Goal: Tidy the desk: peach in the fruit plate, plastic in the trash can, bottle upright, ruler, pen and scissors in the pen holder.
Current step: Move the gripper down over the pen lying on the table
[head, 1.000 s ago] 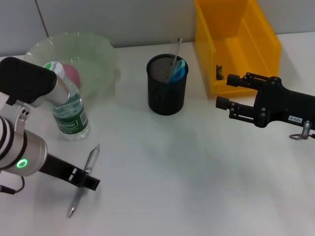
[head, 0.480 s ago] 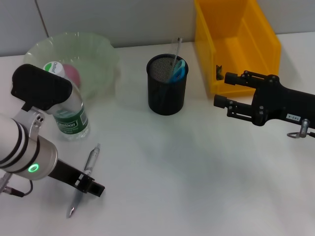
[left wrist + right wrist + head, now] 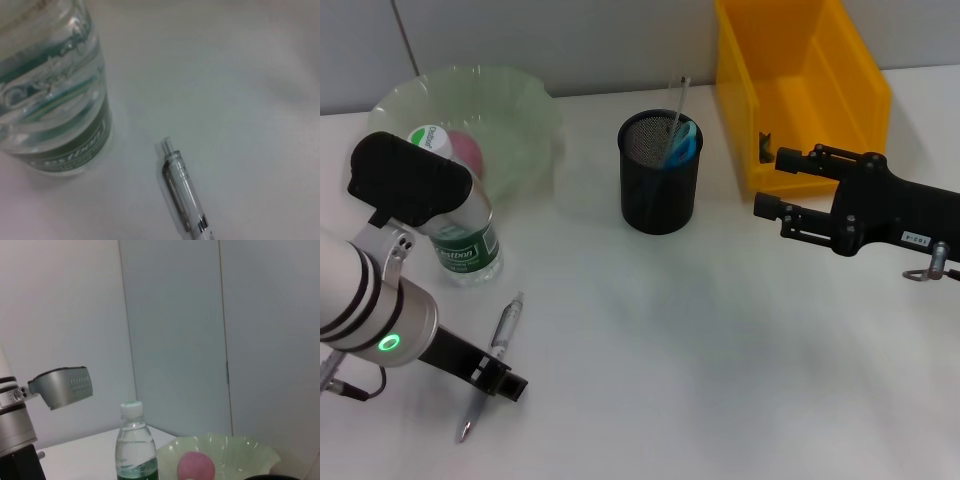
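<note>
Pen (image 3: 490,363): nearest to me, flat on the white desk (image 3: 650,340), slanting from its tip at the near end up toward the bottle; I see its clear clip end in the left wrist view (image 3: 182,192), just beside the bottle's base.
Left gripper (image 3: 500,383): low over the pen's middle, dark fingers at the barrel; I cannot tell whether they are spread or closed.
Bottle (image 3: 460,235): upright, cap on, green label, partly behind my left arm.
Right gripper (image 3: 770,185): hangs above the desk, fingers spread and holding nothing, pointing at the pen holder.
Pen holder (image 3: 659,172): black mesh cup, blue-handled scissors (image 3: 682,143) and a clear ruler (image 3: 678,105) standing in it.
Fruit plate (image 3: 515,110): pale green, behind the bottle, the pink peach (image 3: 466,150) inside.
Trash can (image 3: 800,80): yellow bin, farthest back on the right.
</note>
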`<act>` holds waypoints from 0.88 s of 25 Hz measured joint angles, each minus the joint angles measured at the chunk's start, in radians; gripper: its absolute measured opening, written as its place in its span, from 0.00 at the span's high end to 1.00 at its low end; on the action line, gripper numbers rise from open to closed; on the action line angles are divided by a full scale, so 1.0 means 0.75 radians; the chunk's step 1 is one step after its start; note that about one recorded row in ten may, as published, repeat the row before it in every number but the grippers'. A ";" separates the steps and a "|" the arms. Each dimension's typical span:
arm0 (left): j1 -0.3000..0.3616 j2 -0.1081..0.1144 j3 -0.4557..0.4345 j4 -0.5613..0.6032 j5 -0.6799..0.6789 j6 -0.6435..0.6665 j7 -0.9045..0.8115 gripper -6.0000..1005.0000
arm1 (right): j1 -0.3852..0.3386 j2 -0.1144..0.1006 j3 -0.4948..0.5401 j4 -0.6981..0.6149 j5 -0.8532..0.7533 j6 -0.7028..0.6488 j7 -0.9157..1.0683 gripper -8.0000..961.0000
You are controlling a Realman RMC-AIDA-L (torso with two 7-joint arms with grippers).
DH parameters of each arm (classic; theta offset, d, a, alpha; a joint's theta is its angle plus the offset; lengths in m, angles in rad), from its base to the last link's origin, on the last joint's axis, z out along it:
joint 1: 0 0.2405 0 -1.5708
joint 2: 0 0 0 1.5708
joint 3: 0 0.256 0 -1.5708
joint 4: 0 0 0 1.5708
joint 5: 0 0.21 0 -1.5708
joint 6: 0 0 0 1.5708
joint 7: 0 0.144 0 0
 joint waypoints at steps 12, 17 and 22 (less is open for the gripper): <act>-0.010 0.002 0.002 -0.018 0.004 0.002 0.012 0.43 | -0.002 0.001 0.000 0.000 0.000 -0.005 0.023 0.29; -0.010 0.002 0.002 -0.020 0.009 0.002 0.016 0.47 | -0.002 0.001 0.000 0.000 0.001 -0.008 0.033 0.29; -0.009 0.002 0.002 -0.020 0.026 0.003 0.016 0.58 | -0.002 0.000 0.000 0.000 0.002 -0.009 0.033 0.29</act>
